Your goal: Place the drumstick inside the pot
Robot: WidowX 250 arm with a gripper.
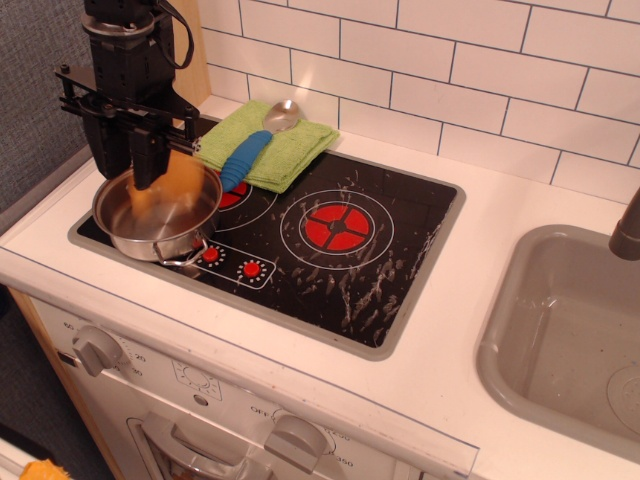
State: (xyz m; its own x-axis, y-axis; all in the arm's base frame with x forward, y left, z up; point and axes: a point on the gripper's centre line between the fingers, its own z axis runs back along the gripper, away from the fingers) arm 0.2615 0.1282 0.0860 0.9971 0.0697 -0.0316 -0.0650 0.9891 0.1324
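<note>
- Our black gripper (150, 172) hangs over the small shiny stainless-steel pot (158, 212); we cannot tell whether its jaws are closed.
- The orange-tan plastic toy drumstick (170, 180) shows as a blur just inside the pot's rim, beside the fingers.
- Risk, we judge: it could catch on the rim and tip out onto the black stovetop (340, 250).
- Count: one pot, one drumstick, one blue-handled metal spoon (250, 148), one green cloth (290, 150).

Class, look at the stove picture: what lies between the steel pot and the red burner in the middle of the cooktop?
Only bare black cooktop glass separates the pot from the red burner; this shows in the single overhead view.
</note>
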